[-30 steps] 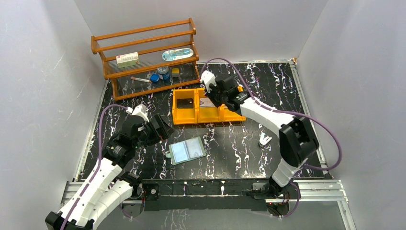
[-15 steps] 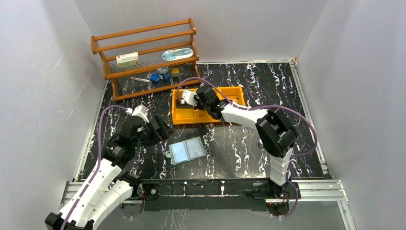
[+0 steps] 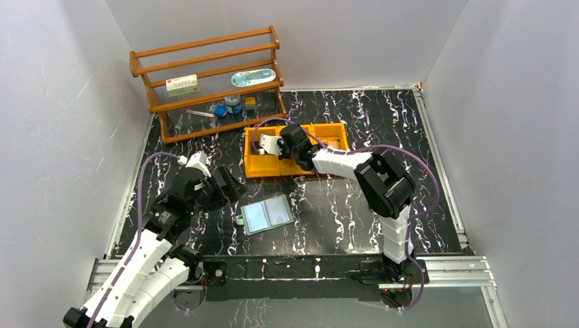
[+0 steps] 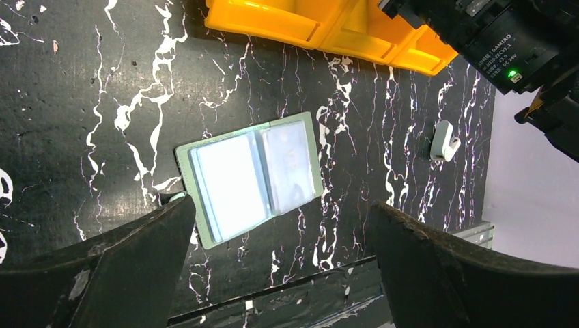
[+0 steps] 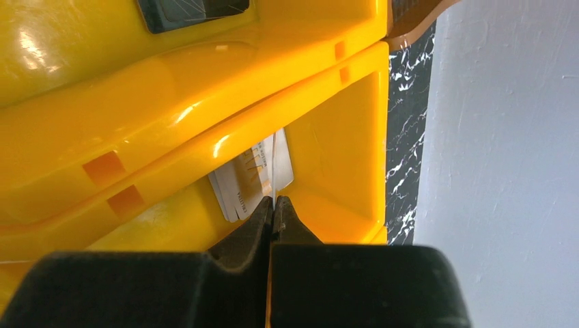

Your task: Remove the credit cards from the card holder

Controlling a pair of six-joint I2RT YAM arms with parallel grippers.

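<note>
One credit card (image 5: 273,167), pinched in the right claw (image 5: 273,205) over the orange bin (image 5: 328,137), seems due for release; the left claw (image 4: 280,207) gapes above the card holder (image 4: 249,178).

The card holder (image 4: 249,179) is seen lying open on the marbled desk (image 4: 89,89), framed between widely parted jaws, below an orange bin (image 4: 273,17).

I count one card holder (image 4: 249,179) with two pockets showing, one orange bin (image 3: 254,164) of three compartments, one wooden rack (image 3: 205,96) and one small white clip (image 4: 442,140). Three cards are outside the holder — a dark card (image 5: 191,10), a pale card (image 5: 246,184) and an edge-on card (image 5: 273,164) — plus my left gripper (image 4: 280,208) and right gripper (image 5: 273,205), two in all.
</note>
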